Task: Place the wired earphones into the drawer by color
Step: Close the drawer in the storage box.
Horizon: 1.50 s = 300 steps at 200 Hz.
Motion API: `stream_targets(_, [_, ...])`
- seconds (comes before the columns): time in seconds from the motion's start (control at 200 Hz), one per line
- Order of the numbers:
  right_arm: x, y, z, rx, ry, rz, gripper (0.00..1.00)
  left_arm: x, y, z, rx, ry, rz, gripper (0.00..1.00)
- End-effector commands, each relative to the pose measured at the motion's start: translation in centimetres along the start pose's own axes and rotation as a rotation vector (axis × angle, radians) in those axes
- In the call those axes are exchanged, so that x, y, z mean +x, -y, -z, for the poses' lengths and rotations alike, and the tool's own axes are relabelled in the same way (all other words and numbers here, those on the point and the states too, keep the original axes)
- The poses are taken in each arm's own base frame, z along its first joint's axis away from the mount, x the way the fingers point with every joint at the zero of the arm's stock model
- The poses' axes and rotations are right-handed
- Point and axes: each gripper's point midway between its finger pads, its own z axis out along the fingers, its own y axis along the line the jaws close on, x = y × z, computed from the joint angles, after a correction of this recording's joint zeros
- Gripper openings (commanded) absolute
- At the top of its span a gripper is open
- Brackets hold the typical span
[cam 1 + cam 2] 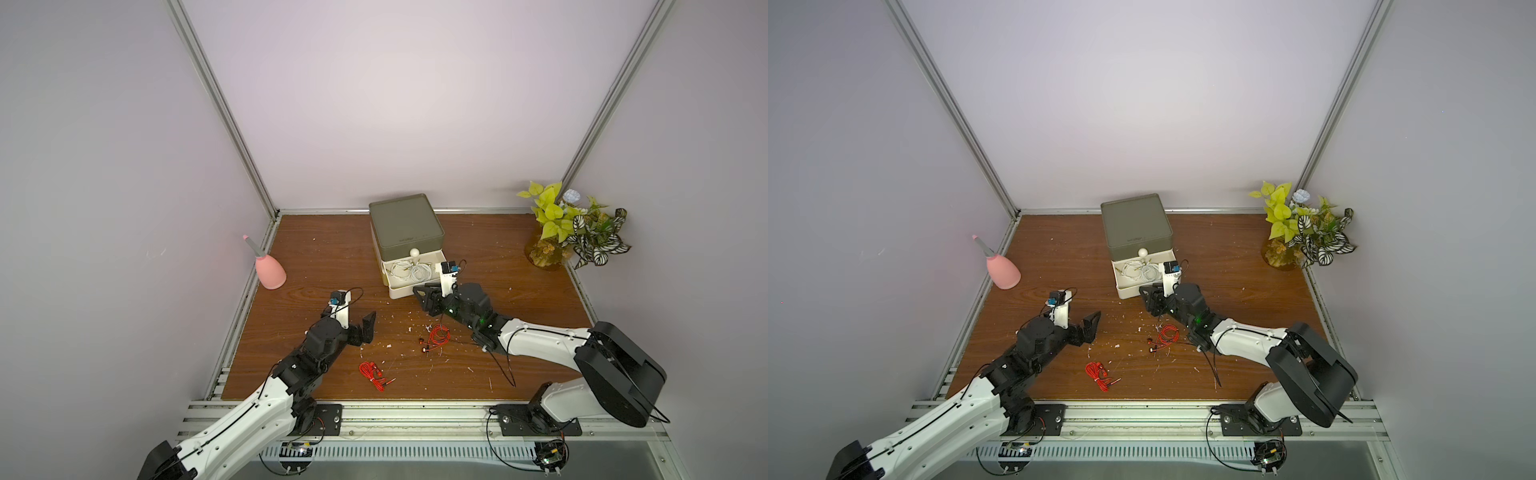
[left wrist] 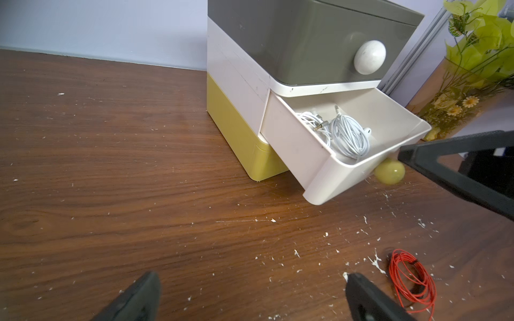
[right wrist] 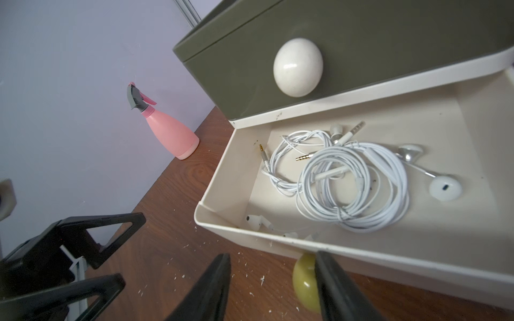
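The drawer (image 1: 405,224) box stands at the back middle of the wooden table. Its cream tier (image 1: 401,293) is pulled out and holds coiled white wired earphones (image 1: 409,270) (image 3: 347,180) (image 2: 342,133). Two red earphone bundles (image 1: 436,336) (image 1: 372,374) lie on the table in front, seen in both top views. My right gripper (image 1: 426,297) (image 3: 271,266) is open at the cream tier's front. The yellow knob (image 3: 304,280) sits between its jaws, close against one finger, with a wide gap to the other. My left gripper (image 1: 365,326) (image 2: 251,278) hangs wide open over bare table, left of the red bundles.
A pink spray bottle (image 1: 270,270) stands by the left wall. A potted plant (image 1: 569,232) fills the back right corner. White flecks litter the wood. A thin black cable (image 1: 503,370) from the right arm trails near the front. Walls close in on three sides.
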Motion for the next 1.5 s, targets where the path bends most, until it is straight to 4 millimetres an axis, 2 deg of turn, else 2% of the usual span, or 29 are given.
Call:
stream_targets(0.0, [-2.3, -1.1, -0.9, -0.027, 0.061, 0.019, 0.56, 0.2, -0.1, 0.2, -0.002, 0.004, 0.007, 1.0])
stream_targets(0.616, [-3.8, 0.6, -4.6, 0.004, 0.096, 0.079, 0.55, 0.1, -0.2, 0.7, 0.006, 0.022, 0.038, 0.99])
stream_targets(1.496, [-5.4, 1.6, -7.9, 0.017, 0.178, 0.126, 0.55, -0.5, 0.0, 0.3, 0.008, 0.037, 0.03, 0.99])
